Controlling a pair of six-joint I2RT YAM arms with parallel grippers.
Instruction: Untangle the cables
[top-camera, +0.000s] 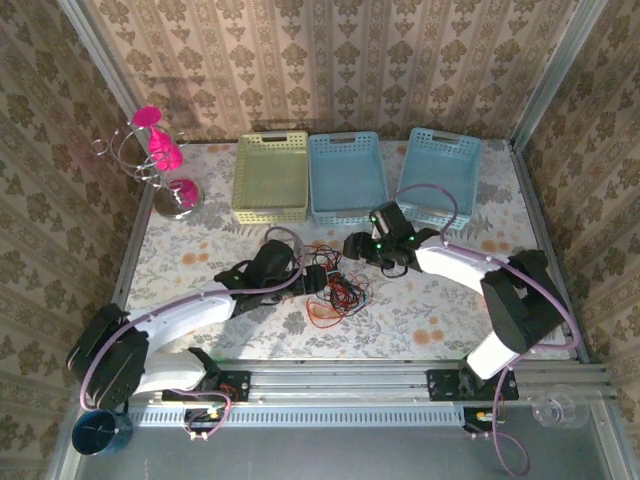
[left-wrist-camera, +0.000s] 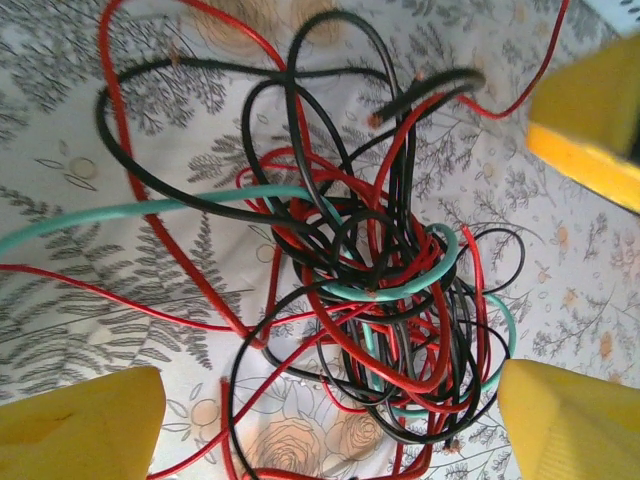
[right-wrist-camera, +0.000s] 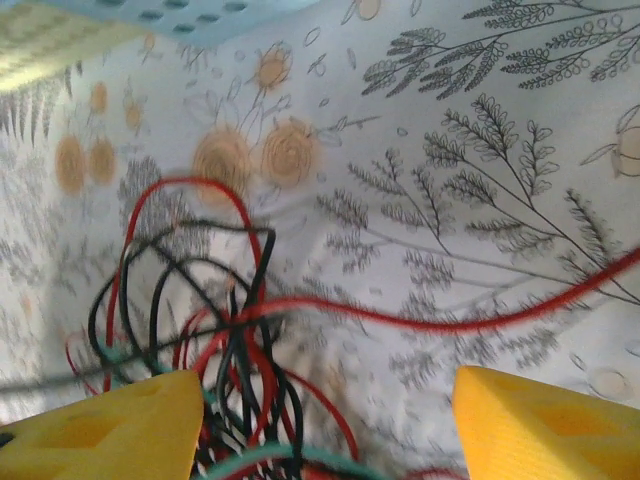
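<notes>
The cables (top-camera: 335, 288) lie on the flowered tablecloth as a loose tangle of red, black and one teal-green wire. In the left wrist view the knot (left-wrist-camera: 390, 290) sits between and just ahead of my left gripper (left-wrist-camera: 330, 425), whose yellow fingers (left-wrist-camera: 85, 425) stand wide apart, open. Seen from above, that left gripper (top-camera: 312, 278) is at the tangle's left edge. My right gripper (top-camera: 352, 246) hovers at the tangle's upper right, and one of its yellow fingers (left-wrist-camera: 590, 125) shows in the left wrist view. The right gripper (right-wrist-camera: 325, 430) is open over the cables (right-wrist-camera: 215, 320), gripping nothing.
Three baskets line the back: a pale green basket (top-camera: 270, 178) and two blue baskets (top-camera: 345, 178) (top-camera: 437, 175). A metal stand with pink pieces (top-camera: 165, 165) is at the back left. A blue cup (top-camera: 100, 430) and a clear cup (top-camera: 555, 408) sit off the front rail.
</notes>
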